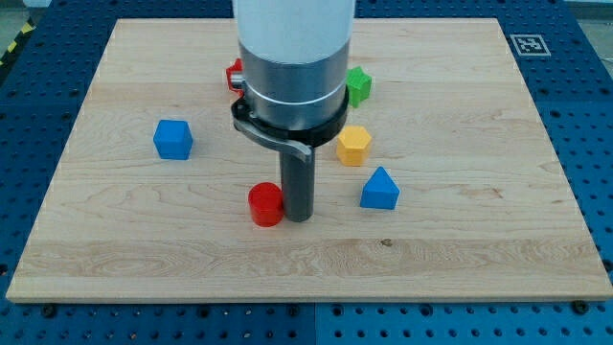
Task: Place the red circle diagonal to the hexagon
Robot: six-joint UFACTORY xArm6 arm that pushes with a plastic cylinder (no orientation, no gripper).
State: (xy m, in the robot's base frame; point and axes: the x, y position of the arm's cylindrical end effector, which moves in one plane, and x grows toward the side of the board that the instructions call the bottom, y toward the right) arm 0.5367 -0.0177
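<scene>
**Red circle beside my tip, below and left of the hexagon**

The red circle (265, 204) lies on the wooden board (479, 240), a little below the middle and slightly toward the view's left. It is a short round block lying flat. My tip (298, 217) stands just to its right, touching it or nearly so; the narrow gap, if any, cannot be made out. The rod has no hand to open or close, so there is nothing clenched or released: it is only a straight dark post set down on the wood.

The yellow hexagon (353, 145) sits up and to the view's right of the red circle, with my tip between the two along that slant. Just below the hexagon and a bit further right is a blue triangle block (380, 189). Above the hexagon, near the arm's grey body (292, 67), is a green block (358, 85) whose shape is partly hidden. On the other side of the arm's body a second red block (233, 75) peeks out, mostly covered. A blue cube (173, 139) stands well apart on the view's left.
</scene>
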